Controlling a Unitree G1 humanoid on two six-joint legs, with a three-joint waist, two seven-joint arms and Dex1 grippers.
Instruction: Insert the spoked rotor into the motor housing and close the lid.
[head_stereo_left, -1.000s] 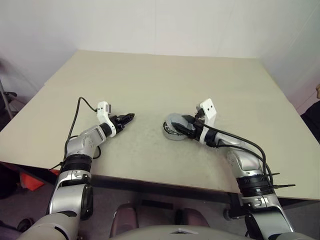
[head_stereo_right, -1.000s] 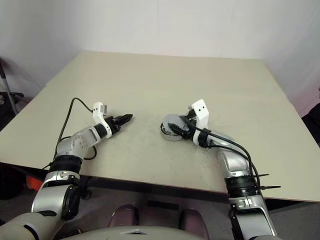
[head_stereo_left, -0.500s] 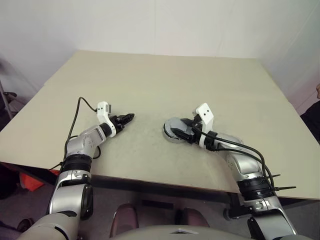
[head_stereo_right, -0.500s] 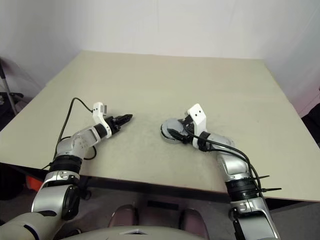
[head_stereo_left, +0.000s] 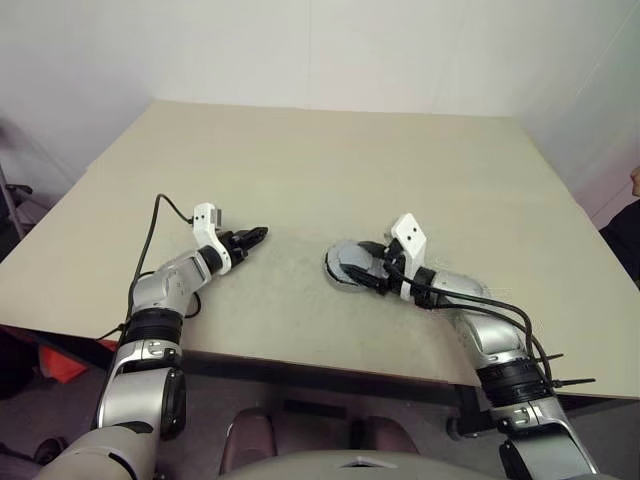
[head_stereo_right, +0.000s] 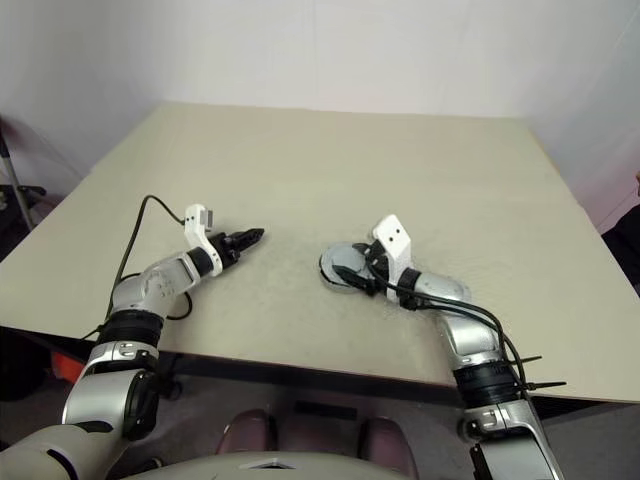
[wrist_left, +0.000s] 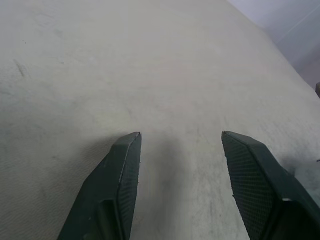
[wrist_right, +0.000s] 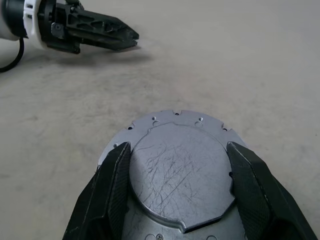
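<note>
Since a second ago: right gripper (wrist_right: 175, 165) has rolled, its white camera block tipped lower; left gripper (wrist_left: 180, 145) unchanged. Item: lid (wrist_right: 177, 172), grey, scratched, on the motor housing, between the right fingers (wrist_right: 112, 180), which pinch its edges. Left gripper at the lid's nine o'clock, spread, holding nothing.

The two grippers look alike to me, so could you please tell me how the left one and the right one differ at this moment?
The left gripper has nothing between its open fingers, just bare table; the right gripper straddles a grey metal disc, a finger at each side of its raised face. The left gripper sits apart from the disc; the right one is at it. Both have two black fingers, hang low over the table and point toward each other.
</note>
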